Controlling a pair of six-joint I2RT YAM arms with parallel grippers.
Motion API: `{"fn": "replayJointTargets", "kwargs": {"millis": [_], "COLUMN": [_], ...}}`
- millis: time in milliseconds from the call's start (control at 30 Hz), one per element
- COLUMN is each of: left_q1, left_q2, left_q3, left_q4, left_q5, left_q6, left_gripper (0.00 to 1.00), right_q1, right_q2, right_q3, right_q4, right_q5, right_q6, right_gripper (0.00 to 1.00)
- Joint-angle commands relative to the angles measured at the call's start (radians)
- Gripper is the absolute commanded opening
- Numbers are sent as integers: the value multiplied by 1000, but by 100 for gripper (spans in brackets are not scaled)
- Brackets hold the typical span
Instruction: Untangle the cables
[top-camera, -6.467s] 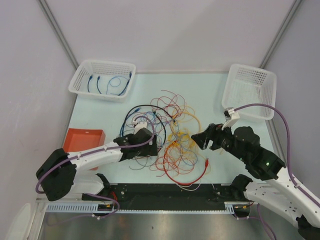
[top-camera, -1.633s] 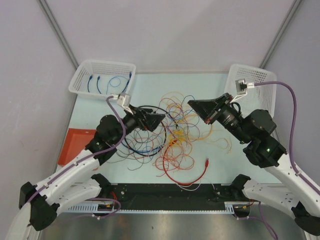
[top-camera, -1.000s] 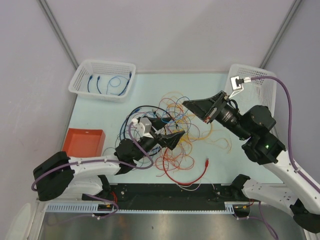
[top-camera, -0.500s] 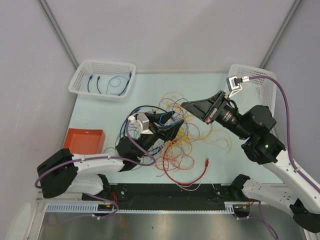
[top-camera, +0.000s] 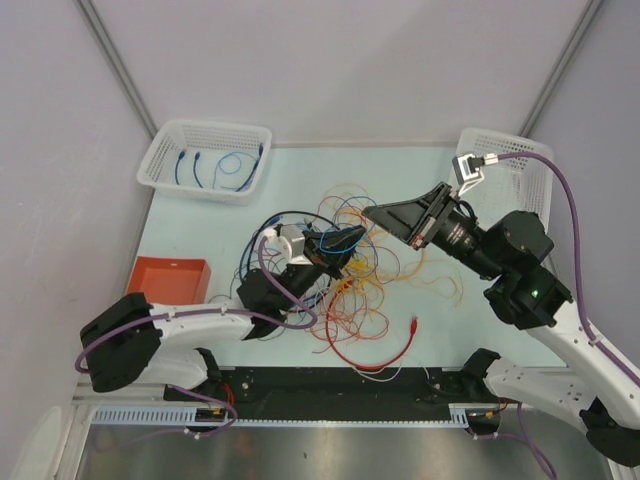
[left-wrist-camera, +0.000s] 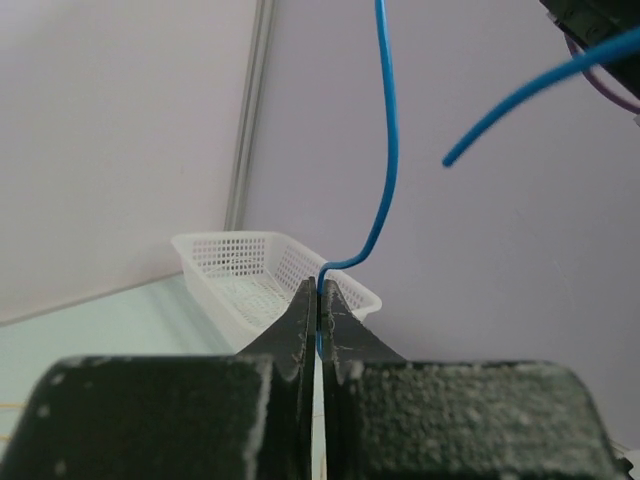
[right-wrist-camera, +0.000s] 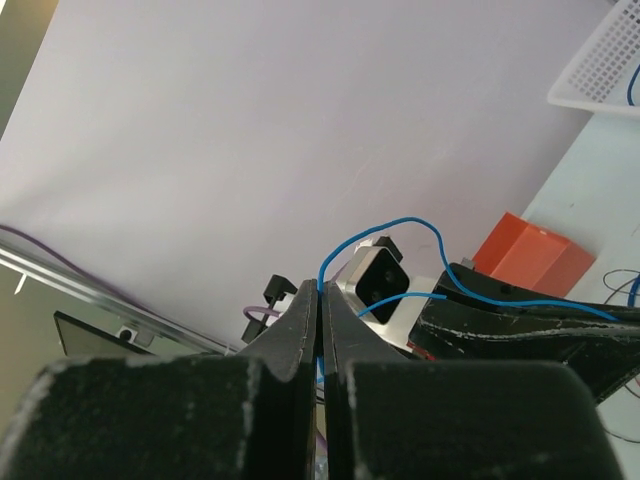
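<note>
blue cable (left-wrist-camera: 391, 130) pinched in left jaws, rising near-vertical

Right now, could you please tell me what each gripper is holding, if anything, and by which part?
The left gripper and the right gripper each pinch a blue cable between the tips of shut jaws, partway along its length.

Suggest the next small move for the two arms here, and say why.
The left gripper and right gripper are each shut on a blue cable, likely the same one, over the tangle. So probably ease them apart and upward, slowly, to draw that cable free without dragging the others along.
</note>
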Motion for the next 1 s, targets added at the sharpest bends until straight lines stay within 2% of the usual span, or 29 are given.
{"fn": "replayJointTargets", "kwargs": {"millis": [0, 67, 100, 133, 167, 233, 267, 300, 333, 433, 567, 767, 967], "left_q1": [-5, -5, -5, -5, -3, 0, 13, 23, 38, 133, 335, 576, 753], "left_q2": [-7, -29, -41, -78, -98, -148, -194, -214, -233, -287, -294, -241, -69], "left_q3": [45, 43, 42, 39, 39, 54, 89, 111, 132, 268, 423, 640, 894], "left_q4": [19, -7, -54, -85, -120, -312, -391, -553, -641, -954, -1312, -1481, -1570], "left_q5": [24, 8, -1, -10, -24, -76, -88, -113, -118, -104, -46, -4, 2], "left_q6": [11, 3, 0, -2, -3, -14, -27, -44, -72, -231, -333, -383, -436], "left_gripper": [0, 0, 0, 0, 0, 0, 0, 0, 0, 0, 0, 0, 0], "right_q1": [3, 3, 2, 2, 2, 0, -1, -1, -3, -11, -12, -15, -18], "right_q2": [-27, -38, -44, -58, -67, -92, -100, -104, -112, -126, -135, -149, -167], "right_q3": [39, 38, 39, 39, 39, 38, 38, 39, 39, 39, 39, 39, 39], "right_q4": [-8, -19, -38, -51, -66, -118, -134, -166, -180, -221, -289, -347, -378], "right_q5": [-11, 2, 8, 22, 55, 89, 133, 152, 170, 212, 284, 333, 365], "right_q6": [-11, -37, -48, -62, -93, -125, -157, -174, -188, -237, -291, -338, -386], "right_gripper": [0, 2, 11, 41, 54, 78, 84, 89, 99, 100, 100, 100, 100]}}
